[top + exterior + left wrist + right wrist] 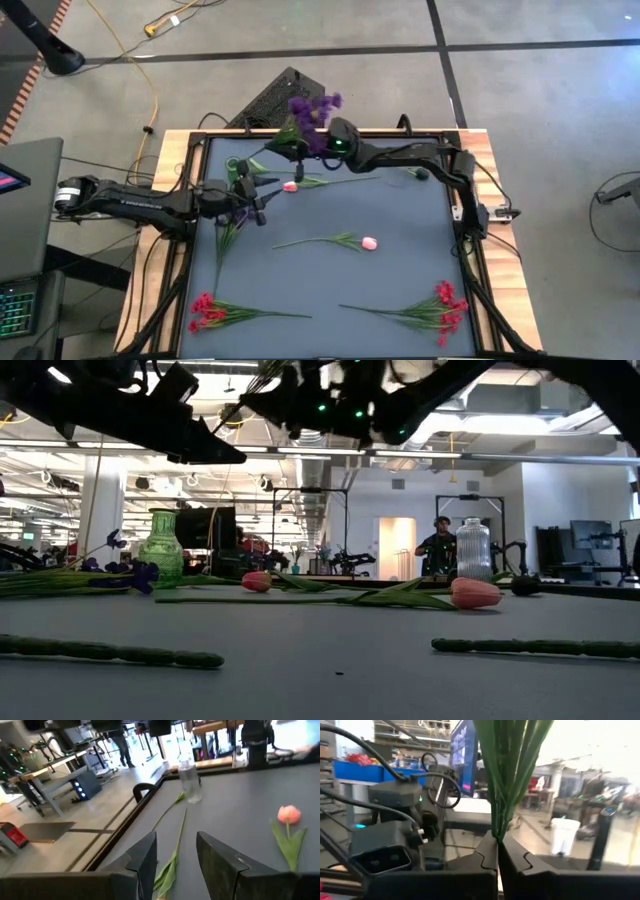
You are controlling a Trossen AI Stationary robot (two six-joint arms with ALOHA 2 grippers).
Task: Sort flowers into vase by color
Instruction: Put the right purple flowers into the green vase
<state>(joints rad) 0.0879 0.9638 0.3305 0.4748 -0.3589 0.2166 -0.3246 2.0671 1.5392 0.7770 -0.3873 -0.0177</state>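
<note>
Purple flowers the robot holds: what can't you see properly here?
Right wrist view: purple flowers' blooms cut off by the top edge; only stems show in the right end effector.
Low view: red flowers' blooms lie past the side edges.
High view: green vase too small to see inside.

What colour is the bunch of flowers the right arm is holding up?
Purple clustered blooms on green stems, clearest in the high view.

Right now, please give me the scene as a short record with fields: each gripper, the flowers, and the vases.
right gripper: shut on purple flower stems, raised near table's far edge
left gripper: open, above a green stem
pink tulips: one near the left gripper, one mid-table
red flower sprays: near-left and near-right
green vase: upright, far left
clear vase: upright, far right
</note>
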